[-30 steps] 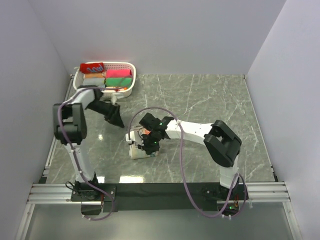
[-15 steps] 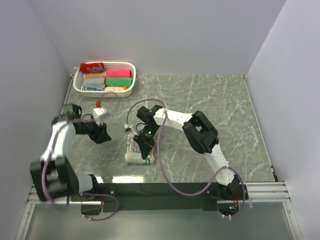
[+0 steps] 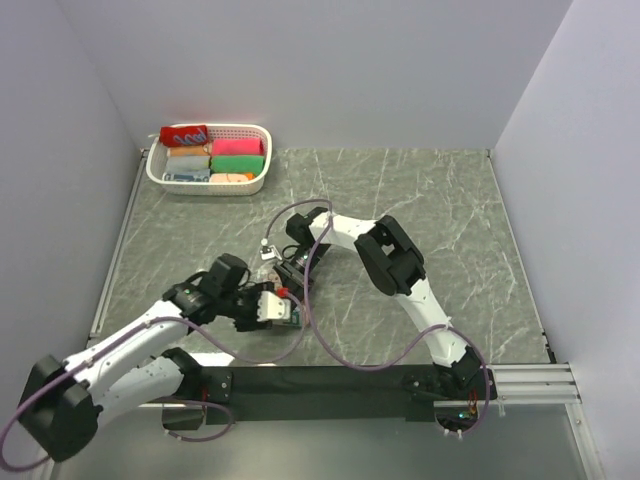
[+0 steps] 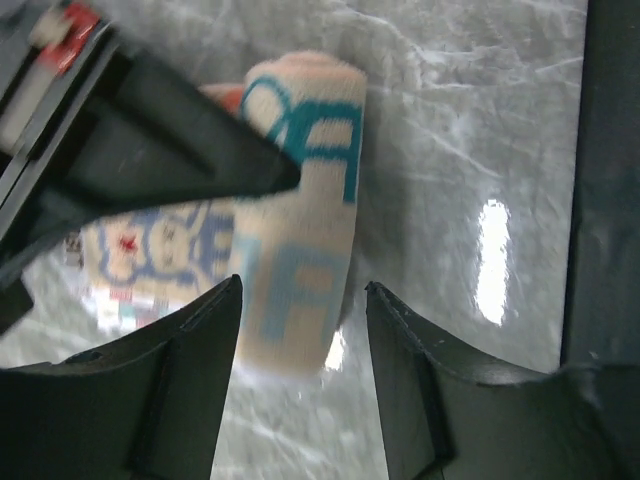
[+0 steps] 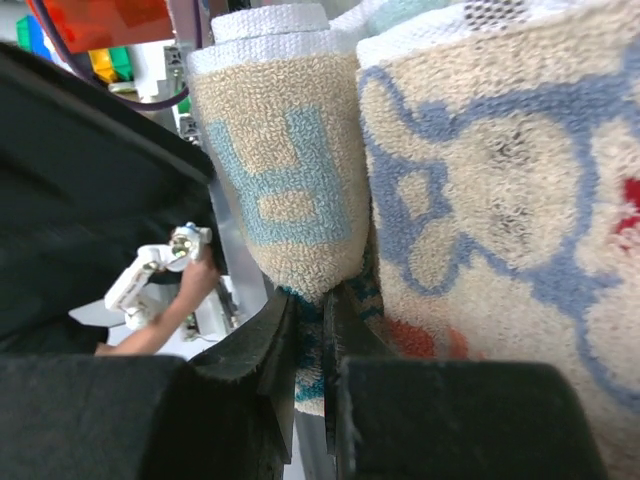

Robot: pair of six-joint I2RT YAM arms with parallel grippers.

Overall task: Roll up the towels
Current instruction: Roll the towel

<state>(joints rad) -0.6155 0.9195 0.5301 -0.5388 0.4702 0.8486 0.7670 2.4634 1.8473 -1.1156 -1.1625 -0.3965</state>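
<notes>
A beige towel with blue patterns (image 4: 300,230) lies partly rolled on the marble table near the front centre, and it also shows in the top view (image 3: 287,314). My left gripper (image 4: 302,285) is open, its jaws on either side of the roll's near end without closing; in the top view the left gripper (image 3: 262,305) sits at the towel's left side. My right gripper (image 5: 308,300) is shut on a fold of the towel's edge just under the roll (image 5: 285,170); in the top view the right gripper (image 3: 285,278) is right behind the towel.
A white basket (image 3: 262,180) at the back left holds several rolled towels in red, green, pink and orange. The black front rail (image 3: 330,380) runs along the near table edge, close to the towel. Grey walls stand on the left, back and right.
My left arm has swung from the basket at the back left down to the towel at the front. My right arm has folded closer, still holding the towel.
</notes>
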